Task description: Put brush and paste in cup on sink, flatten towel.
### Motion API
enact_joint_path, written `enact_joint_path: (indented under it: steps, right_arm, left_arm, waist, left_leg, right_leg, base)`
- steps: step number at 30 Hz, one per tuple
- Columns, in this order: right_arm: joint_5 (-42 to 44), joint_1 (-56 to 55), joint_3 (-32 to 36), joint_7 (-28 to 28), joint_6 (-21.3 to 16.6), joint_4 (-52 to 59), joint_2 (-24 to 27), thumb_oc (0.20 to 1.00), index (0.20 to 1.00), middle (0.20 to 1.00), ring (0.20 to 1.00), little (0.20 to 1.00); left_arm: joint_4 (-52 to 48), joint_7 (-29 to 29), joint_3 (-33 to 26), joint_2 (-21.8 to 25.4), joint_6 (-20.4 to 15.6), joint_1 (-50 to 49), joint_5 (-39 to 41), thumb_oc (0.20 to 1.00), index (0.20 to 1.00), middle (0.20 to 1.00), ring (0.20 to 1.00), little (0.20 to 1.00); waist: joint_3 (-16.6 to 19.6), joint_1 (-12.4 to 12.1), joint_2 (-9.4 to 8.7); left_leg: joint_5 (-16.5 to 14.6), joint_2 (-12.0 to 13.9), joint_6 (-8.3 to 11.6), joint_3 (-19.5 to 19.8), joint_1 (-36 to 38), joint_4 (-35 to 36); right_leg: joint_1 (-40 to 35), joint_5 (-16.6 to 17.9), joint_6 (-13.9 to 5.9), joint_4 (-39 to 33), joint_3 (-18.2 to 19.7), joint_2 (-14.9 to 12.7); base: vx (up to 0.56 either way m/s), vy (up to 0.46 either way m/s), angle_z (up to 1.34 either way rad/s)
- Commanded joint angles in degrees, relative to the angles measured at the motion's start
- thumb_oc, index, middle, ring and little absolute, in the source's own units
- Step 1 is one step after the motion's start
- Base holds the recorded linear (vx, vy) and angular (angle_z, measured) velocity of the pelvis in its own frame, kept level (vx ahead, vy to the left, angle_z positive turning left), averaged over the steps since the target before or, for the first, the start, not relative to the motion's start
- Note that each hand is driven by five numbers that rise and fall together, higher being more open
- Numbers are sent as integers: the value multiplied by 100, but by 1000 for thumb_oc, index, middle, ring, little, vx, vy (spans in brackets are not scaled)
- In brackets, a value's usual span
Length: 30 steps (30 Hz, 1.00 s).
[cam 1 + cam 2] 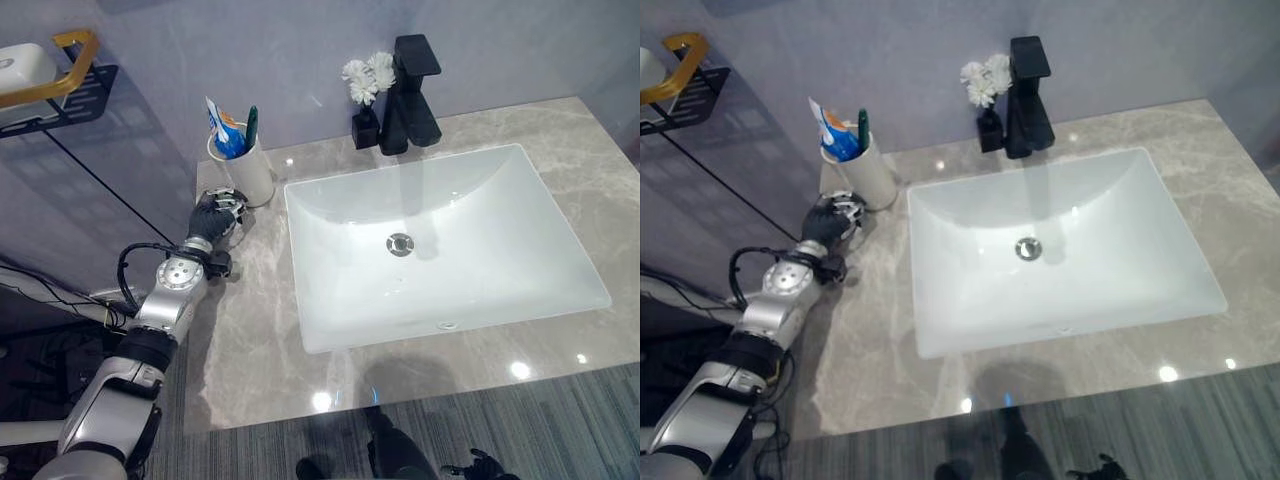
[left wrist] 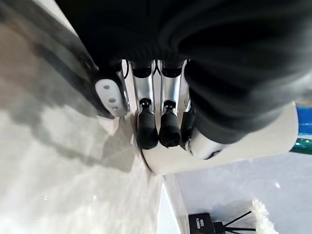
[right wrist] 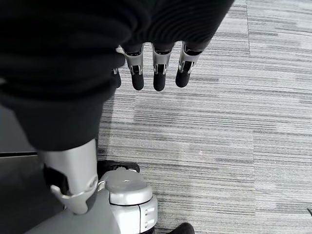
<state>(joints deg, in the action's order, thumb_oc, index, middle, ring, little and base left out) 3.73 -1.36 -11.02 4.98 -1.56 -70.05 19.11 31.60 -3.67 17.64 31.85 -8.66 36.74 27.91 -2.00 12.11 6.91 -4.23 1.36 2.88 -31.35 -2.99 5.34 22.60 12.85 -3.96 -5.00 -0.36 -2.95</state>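
A white cup stands on the marble counter by the sink's back left corner. A blue and white paste tube and a green brush stick up out of it. My left hand rests low on the counter just in front of the cup's base. In the left wrist view its fingertips are relaxed and sit close against the cup, curled round nothing. My right hand hangs over the striped floor with straight fingers and holds nothing.
The white sink takes up the counter's middle and right. A black tap and a small black vase of white flowers stand behind it. A black wall shelf with a gold rail carries a white object at the upper left.
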Motion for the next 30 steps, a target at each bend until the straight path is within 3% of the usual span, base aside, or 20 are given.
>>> enact_joint_path:
  steps: [1,7,14,30]
  right_arm:
    - [155,45,-126,113,-111,2,33,1000,1000,1000,1000,1000]
    - [82,47,-196,165,-101,-139,11,1000,1000,1000,1000,1000]
    - [63,36,-196,255,-165,-143,1,1000,1000,1000,1000,1000]
    - [110,117,-306,312,-215,-116,57,1000,1000,1000,1000,1000]
  left_arm:
    - [589,-122,19,185,-29,198,-383,200,200,200,200,200]
    - [957,-378,-196,11,-169,295,-94,200,200,200,200,200]
    - [1241,-834,-558,155,-260,248,-263,200,200,200,200,200]
    - [1606,-907,22,115,-249,1081,-622,200,200,200,200,200]
  waist:
    - [-58,234,-97]
    - [-20,246,-146]
    - [47,214,-192]
    - [103,349,-287]
  left_leg:
    - [-21,277,305,478,-186,-486]
    - [-46,291,310,449,-263,-533]
    - [-77,333,337,426,-297,-599]
    - [-144,352,346,340,-517,-759]
  right_leg:
    - [-115,-300,-590,0,116,-250]
    - [-28,-278,-579,0,138,-245]
    - [-4,-293,-560,0,143,-225]
    - [186,-188,-559,0,225,-246]
  base:
    - [3,-7,-6]
    - [11,-12,-5]
    - [21,-10,-2]
    - [0,-1,-3]
